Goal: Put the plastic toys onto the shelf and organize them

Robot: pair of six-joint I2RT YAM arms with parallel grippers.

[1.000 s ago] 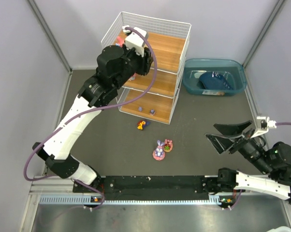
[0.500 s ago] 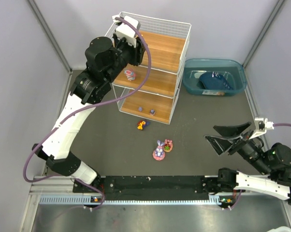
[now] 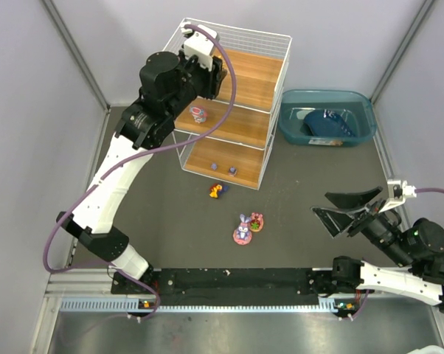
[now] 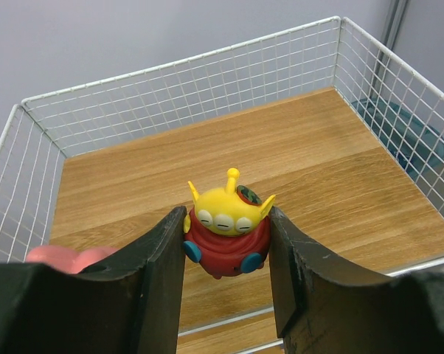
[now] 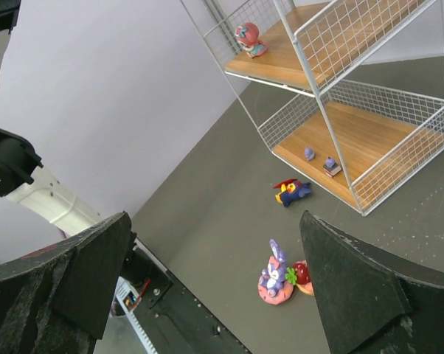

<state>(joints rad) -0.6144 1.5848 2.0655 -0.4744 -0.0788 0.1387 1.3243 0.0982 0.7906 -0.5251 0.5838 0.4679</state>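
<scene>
The left arm point(image 3: 108, 184) has swung up over the shelf point(image 3: 255, 70), reaching above its top tier, jaws gripping a yellow-and-red alien toy point(image 4: 226, 232). The right arm point(image 3: 403, 243) hovers low, jaws wide open.

Left hand point(image 4: 227, 218) with yellow-red toy point(image 4: 226, 234) now higher, over the shelf point(image 4: 333, 158) top.

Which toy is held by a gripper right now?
The yellow three-eyed alien toy, pinched in the left gripper over the shelf's top tier; the rest lie free.

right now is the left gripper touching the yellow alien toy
Touching. The left wrist view shows both fingers of the left gripper pressed against the sides of the yellow alien toy, no gap, holding it over the shelf.
</scene>
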